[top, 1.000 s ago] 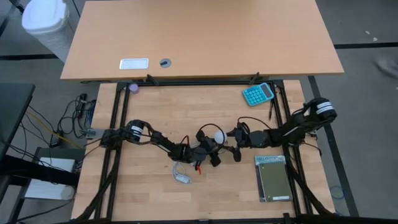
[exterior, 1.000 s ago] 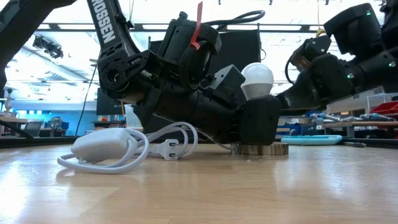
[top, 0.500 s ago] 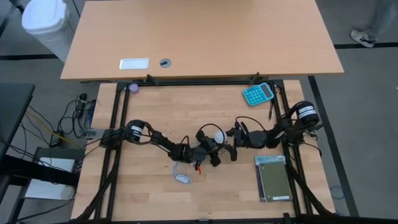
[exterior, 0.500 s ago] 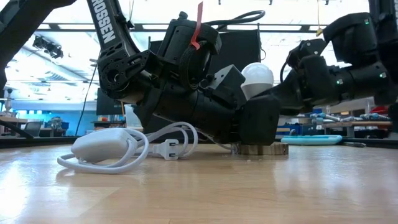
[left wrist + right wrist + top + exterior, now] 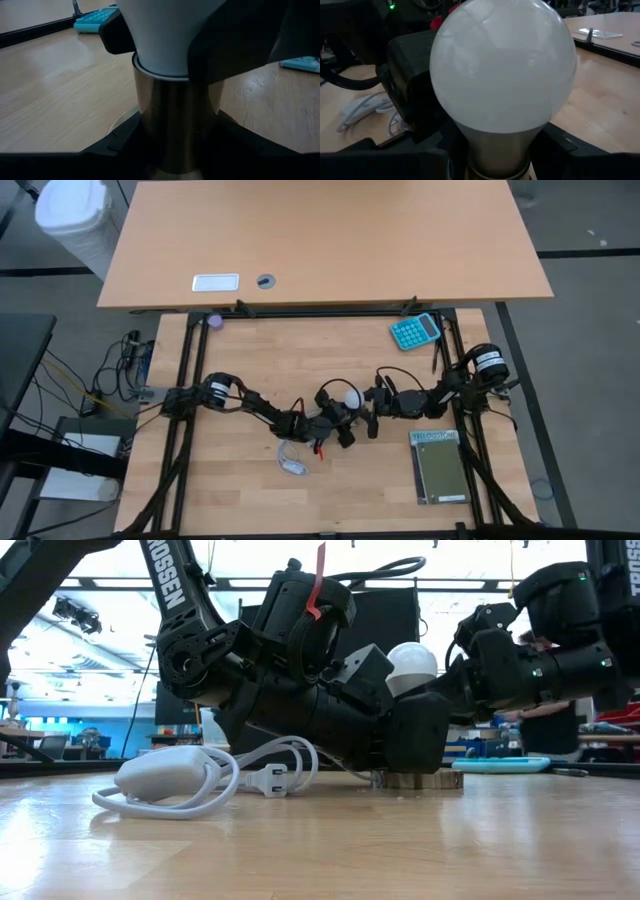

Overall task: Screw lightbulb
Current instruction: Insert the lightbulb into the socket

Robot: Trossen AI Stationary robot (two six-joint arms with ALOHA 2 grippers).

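My right end effector (image 5: 372,412) clamps the lightbulb (image 5: 351,397) at its neck — bulb's long axis upright; my left end effector (image 5: 335,423) pinches narrowly below it.

White lightbulb (image 5: 502,70), teal calculator (image 5: 415,331)

The lightbulb (image 5: 170,45) stands upright in a metallic socket above pale wood, its silvery base between dark fingers (image 5: 125,145) (teal calculator (image 5: 95,22) behind).

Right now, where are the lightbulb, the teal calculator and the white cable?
lightbulb (image 5: 502,65): right wrist view, middle of its white globe.
teal calculator (image 5: 414,331): high view, centre of its keypad face.
white cable (image 5: 215,778): low view, on the coiled loop beside the plug.
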